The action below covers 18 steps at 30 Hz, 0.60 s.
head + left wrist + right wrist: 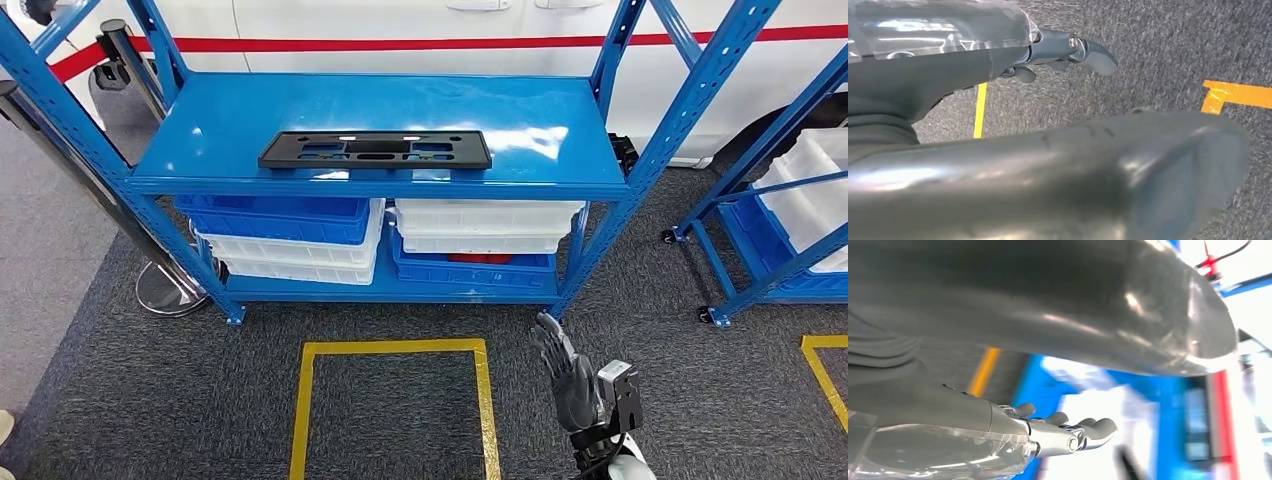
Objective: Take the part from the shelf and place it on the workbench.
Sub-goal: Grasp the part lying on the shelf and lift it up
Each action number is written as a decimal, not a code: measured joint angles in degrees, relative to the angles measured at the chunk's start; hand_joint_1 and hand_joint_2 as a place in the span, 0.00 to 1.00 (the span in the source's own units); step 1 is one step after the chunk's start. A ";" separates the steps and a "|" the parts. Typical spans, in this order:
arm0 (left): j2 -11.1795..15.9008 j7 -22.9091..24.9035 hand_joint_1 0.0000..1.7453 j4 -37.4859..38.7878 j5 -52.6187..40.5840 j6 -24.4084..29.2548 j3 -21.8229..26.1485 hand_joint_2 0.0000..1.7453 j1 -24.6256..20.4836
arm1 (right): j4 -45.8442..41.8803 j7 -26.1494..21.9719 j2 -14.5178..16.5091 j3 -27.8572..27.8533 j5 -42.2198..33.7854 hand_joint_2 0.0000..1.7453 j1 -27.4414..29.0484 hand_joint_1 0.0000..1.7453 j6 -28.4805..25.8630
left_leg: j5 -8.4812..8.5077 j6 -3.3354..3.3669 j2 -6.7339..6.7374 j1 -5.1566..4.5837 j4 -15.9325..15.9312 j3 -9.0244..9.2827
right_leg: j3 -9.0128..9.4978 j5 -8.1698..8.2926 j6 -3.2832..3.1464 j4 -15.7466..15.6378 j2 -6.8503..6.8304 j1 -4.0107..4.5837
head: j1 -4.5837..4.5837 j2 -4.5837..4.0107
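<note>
A flat black plastic part (375, 150) with rectangular cut-outs lies on the top board of the blue shelf (200, 115), near its front edge. My right hand (567, 375) is raised low at the right, well below and in front of the shelf, fingers extended and apart, holding nothing. The right wrist view shows that hand (1058, 432) empty with the blurred blue shelf beyond. In the left wrist view my left hand (1063, 55) hangs over the grey carpet, fingers loosely bent, nothing in it.
White and blue bins (300, 235) fill the lower shelf level. A second blue rack (790, 200) with white bins stands at the right. Yellow tape squares (390, 400) mark the grey carpet. A barrier post base (170, 290) stands at the left, a white vehicle behind.
</note>
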 joint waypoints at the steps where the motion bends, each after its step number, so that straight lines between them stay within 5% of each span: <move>1: -0.09 -0.07 0.00 0.04 -0.16 -0.04 0.12 0.00 -0.09 | -2.13 -0.35 -0.01 0.44 -0.50 0.00 -0.02 0.00 0.24 | 0.17 0.24 -0.13 0.20 -0.33 0.17 | -0.58 -0.82 0.14 1.30 0.72 0.03 | 0.04 0.00; 4: -0.33 -0.20 0.00 0.17 -0.61 -0.11 0.50 0.00 -0.53 | -8.33 -1.37 -0.04 1.79 -2.00 0.00 0.01 0.00 1.06 | 0.36 0.71 -0.72 0.43 -0.70 0.39 | -6.20 -5.49 0.16 11.80 3.09 0.01 | 0.16 0.00; 6: -0.41 -0.25 0.00 0.21 -0.87 -0.18 0.75 0.00 -0.68 | -12.15 -1.97 -0.10 2.83 -2.94 0.00 0.02 0.00 1.70 | 0.18 0.77 -1.32 0.38 -0.59 0.53 | -9.92 -6.16 0.11 17.31 3.41 0.00 | 0.16 0.00; 8: -0.51 -0.31 0.00 0.28 -1.19 -0.25 1.02 0.00 -0.71 | -16.20 -2.56 -0.26 4.08 -3.84 0.00 -0.19 0.00 2.26 | -0.25 0.63 -1.96 0.36 -0.34 1.05 | -9.62 -2.03 -0.20 14.15 3.49 0.01 | 0.16 0.00; 10: -0.71 -0.40 0.00 0.44 -1.54 -0.30 1.28 0.00 -0.73 | -20.46 -3.20 -0.58 5.57 -4.71 0.00 -0.67 0.00 2.83 | -0.89 0.29 -2.49 0.29 0.10 1.35 | -7.10 2.80 -0.73 6.62 3.94 0.17 | 0.14 0.00; 11: -0.81 -0.46 0.00 0.53 -1.72 -0.35 1.39 0.00 -0.78 | -22.55 -3.48 -0.75 6.35 -5.14 0.00 -0.96 0.00 3.07 | -1.14 0.06 -2.70 0.25 0.35 1.26 | -6.14 3.82 -0.92 3.92 4.16 0.27 | 0.14 0.00; 16: -0.91 -0.87 0.00 0.78 -2.62 -0.46 1.97 0.00 -0.94 | -33.15 -5.05 -1.49 10.41 -7.25 0.00 -2.24 0.00 4.22 | -2.29 -1.49 -2.58 0.23 1.72 0.35 | -5.39 3.57 -1.55 1.49 4.19 0.02 | 0.02 0.00; 18: -0.90 -1.00 0.00 0.81 -3.00 -0.54 2.08 0.00 -1.09 | -36.86 -5.60 -1.68 11.82 -8.04 0.00 -2.59 0.00 4.55 | -5.03 -2.30 -1.83 0.60 6.95 -2.19 | -4.91 3.47 -1.94 1.15 3.77 -0.30 | -0.19 0.00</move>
